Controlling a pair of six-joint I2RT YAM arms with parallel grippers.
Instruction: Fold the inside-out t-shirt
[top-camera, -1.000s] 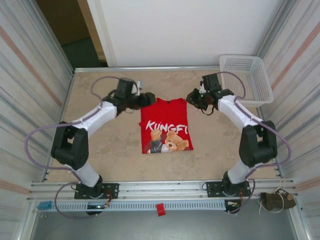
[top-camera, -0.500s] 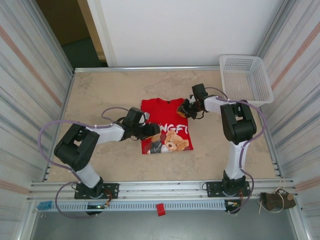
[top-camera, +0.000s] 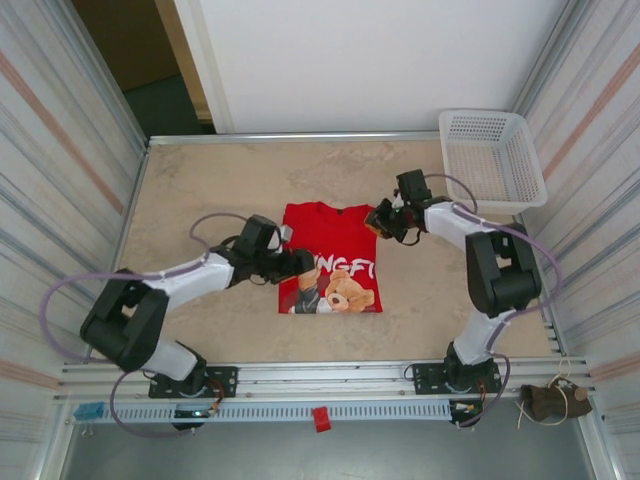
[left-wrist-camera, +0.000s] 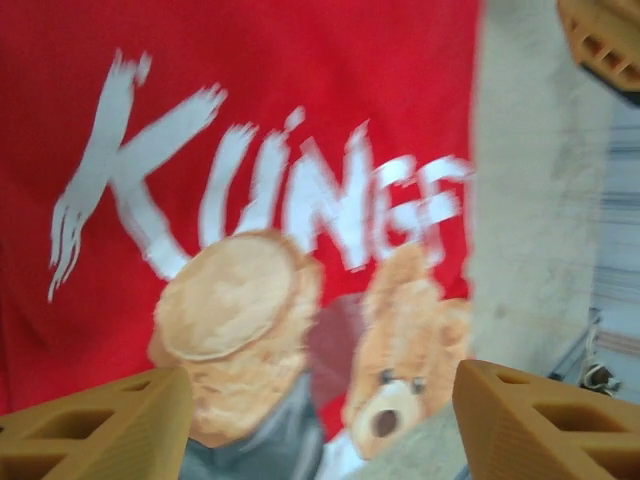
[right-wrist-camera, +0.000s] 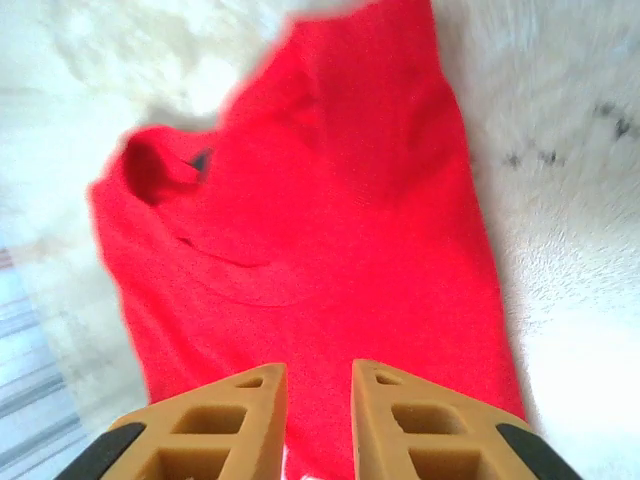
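Flat in the middle of the table (top-camera: 200, 190), bear print and white lettering up: the red t-shirt (top-camera: 330, 262). Over its left edge, the left gripper (top-camera: 298, 263), jaws spread wide, holding nothing. By its far right corner, the right gripper (top-camera: 385, 218), jaws a narrow slit apart, nothing between.

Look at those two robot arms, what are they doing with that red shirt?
They are folding the red t-shirt, which lies flat on the table, bear picture up. The left gripper is over the shirt's left edge, fingers spread wide. The right gripper is at its top right corner, fingers close together. That one isn't pinching any cloth.
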